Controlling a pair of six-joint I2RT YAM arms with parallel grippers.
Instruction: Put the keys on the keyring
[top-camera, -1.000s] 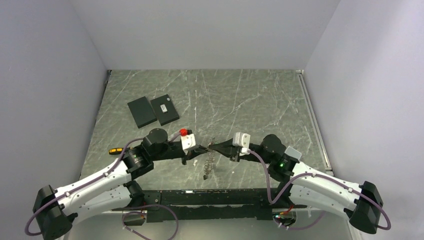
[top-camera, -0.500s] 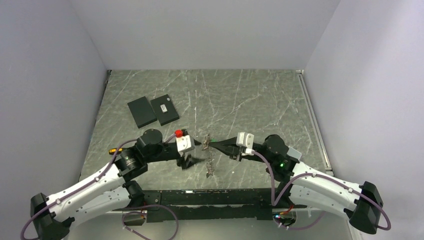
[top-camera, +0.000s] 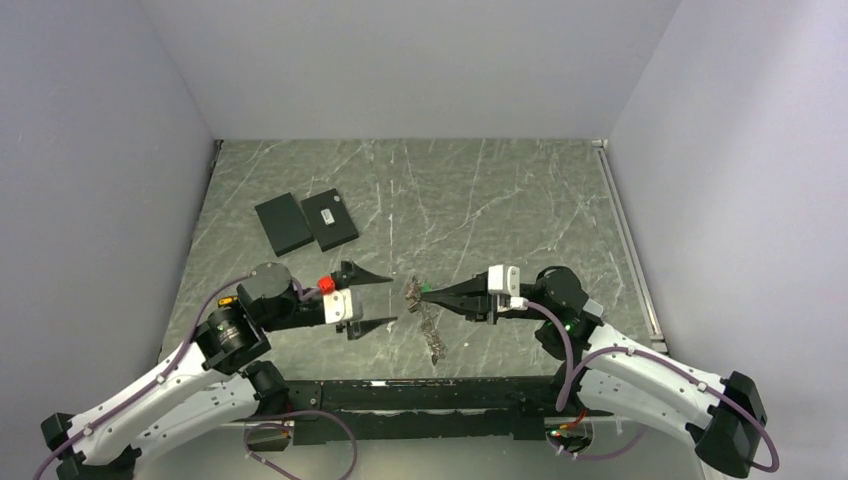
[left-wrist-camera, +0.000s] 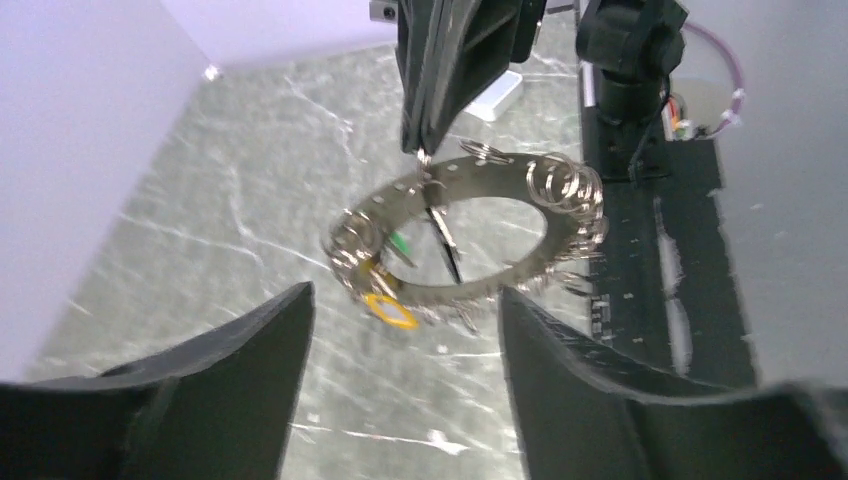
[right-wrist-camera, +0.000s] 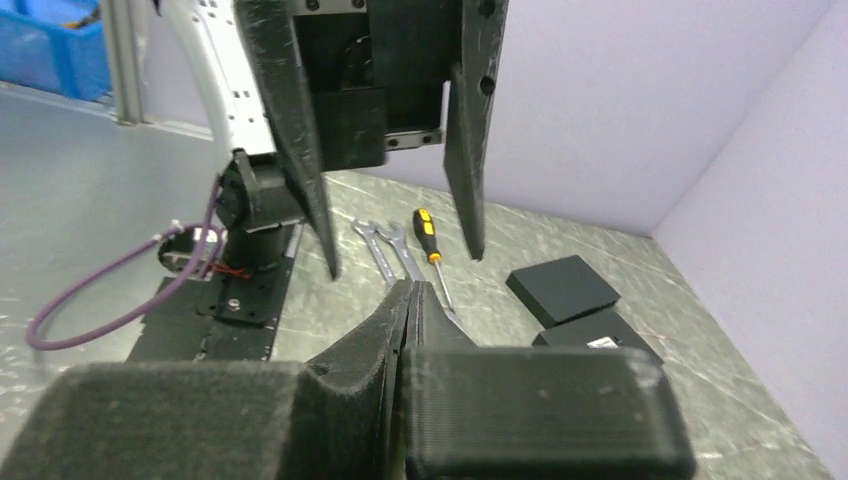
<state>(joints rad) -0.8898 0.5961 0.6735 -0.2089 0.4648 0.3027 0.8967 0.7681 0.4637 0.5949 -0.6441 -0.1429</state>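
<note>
Shows from above the left gripper (top-camera: 390, 299) spread wide just beside the keyring (top-camera: 428, 322), pinched aloft in the closed right gripper (top-camera: 425, 291), chain hanging down; from the left wrist, the keys (left-wrist-camera: 445, 240) dangling on its loop between the parted fingers (left-wrist-camera: 240, 380); from the right wrist, jaws pressed flat together.

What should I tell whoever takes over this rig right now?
Left end effector: open, empty, just short of the keyring.
Right end effector: shut on the keyring's top edge, holding it up.
Keys: black-headed ones hang within the ring, apparently threaded on.
Done: likely the threading.
To do: check every key is on, then set the ring down.
</note>
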